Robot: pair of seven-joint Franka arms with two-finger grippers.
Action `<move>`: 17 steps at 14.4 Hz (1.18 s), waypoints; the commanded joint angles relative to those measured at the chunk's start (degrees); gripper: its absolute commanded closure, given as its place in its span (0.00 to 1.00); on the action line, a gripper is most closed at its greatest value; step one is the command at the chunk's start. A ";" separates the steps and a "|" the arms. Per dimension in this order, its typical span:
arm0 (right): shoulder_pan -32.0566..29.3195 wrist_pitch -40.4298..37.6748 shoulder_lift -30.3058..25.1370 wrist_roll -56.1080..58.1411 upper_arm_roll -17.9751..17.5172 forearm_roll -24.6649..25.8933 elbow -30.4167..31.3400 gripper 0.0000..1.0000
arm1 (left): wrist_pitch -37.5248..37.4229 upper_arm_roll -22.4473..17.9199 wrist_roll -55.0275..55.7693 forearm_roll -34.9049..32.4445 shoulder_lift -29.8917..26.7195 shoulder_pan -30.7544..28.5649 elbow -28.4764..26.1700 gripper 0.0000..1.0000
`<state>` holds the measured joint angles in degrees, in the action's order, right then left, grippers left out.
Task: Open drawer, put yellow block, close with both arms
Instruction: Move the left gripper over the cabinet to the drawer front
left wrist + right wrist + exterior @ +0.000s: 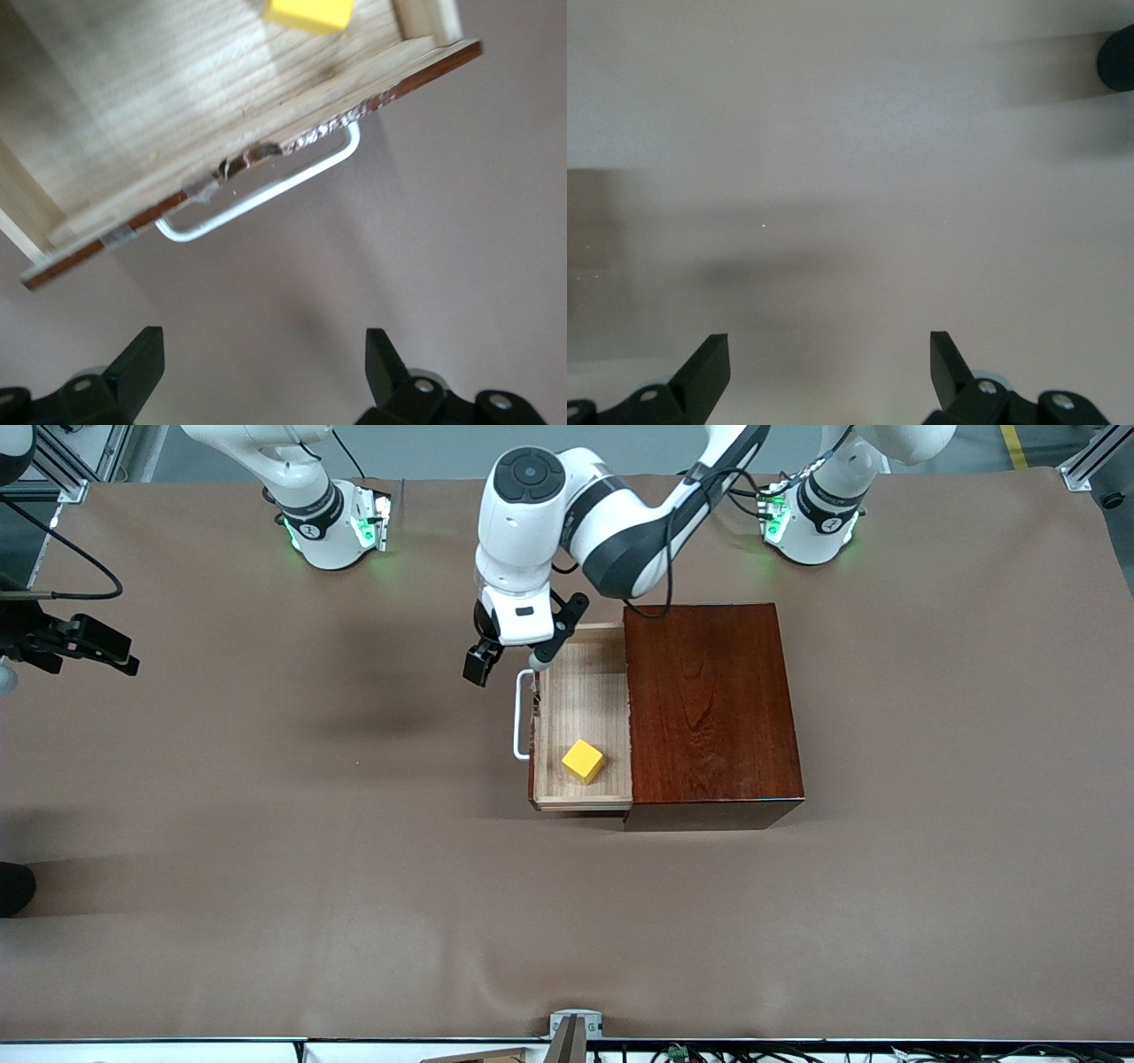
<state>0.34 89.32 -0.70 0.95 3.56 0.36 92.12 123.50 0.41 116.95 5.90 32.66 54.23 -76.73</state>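
The drawer [580,691] stands pulled out of the dark mahogany box [709,708] toward the right arm's end of the table. The yellow block [582,761] lies in it, at the end nearer the front camera, and shows at the edge of the left wrist view [307,12]. My left gripper [507,666] hangs open and empty over the table just outside the drawer front, by the farther end of the white handle [520,716] [266,190]. My right gripper [830,354] is open and empty over bare cloth; its dark hand [106,646] waits at the right arm's end of the table.
Brown cloth [354,886] covers the whole table. A dark round object [13,887] sits at the table's edge at the right arm's end, also seen in the right wrist view [1118,55]. A small grey fixture [574,1032] stands at the near edge.
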 commanded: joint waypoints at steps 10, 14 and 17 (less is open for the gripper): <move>-1.13 0.16 -0.27 -0.24 -1.01 0.17 -0.27 0.00 | 0.86 -3.56 14.80 -1.15 7.32 0.26 1.67 0.00; -1.04 0.16 -0.27 -0.24 -1.01 0.17 -0.27 0.00 | -1.42 -6.29 16.20 -1.06 7.24 0.26 1.67 0.00; -1.13 0.24 -0.27 -0.24 -1.01 0.17 -0.27 0.00 | -1.51 -6.38 18.66 -1.15 7.50 0.26 1.32 0.00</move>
<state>0.34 89.46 -0.70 0.94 3.52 0.36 92.10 123.45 -4.63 133.49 5.80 39.42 54.06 -76.34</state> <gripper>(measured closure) 0.000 0.000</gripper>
